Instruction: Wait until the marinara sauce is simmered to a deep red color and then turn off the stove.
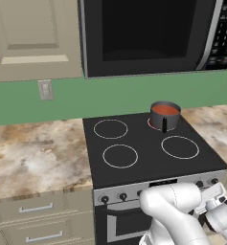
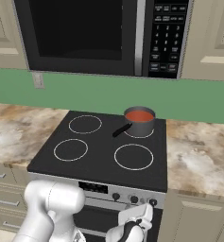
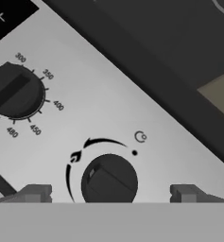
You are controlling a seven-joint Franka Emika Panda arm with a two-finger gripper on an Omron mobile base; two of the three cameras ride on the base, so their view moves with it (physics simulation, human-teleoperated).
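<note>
The gripper (image 3: 111, 193) stands wide open and empty, its tips either side of a black knob (image 3: 108, 182) on the stove (image 1: 148, 158), whose back burner carries the saucepan (image 1: 164, 115) of red sauce (image 1: 165, 110).

wall (image 1: 115, 95): green | counter (image 1: 33, 153): marble | cabinets (image 1: 33, 33): cream | microwave (image 1: 148, 33): black

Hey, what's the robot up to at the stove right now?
A saucepan of orange-red sauce sits on the back right burner of the stove. The arm has reached low to the front panel, and the gripper has its jaws open on either side of a burner knob without gripping it. A second knob, ringed by temperature numbers, sits beside it. It looks poised to turn the burner off.
</note>
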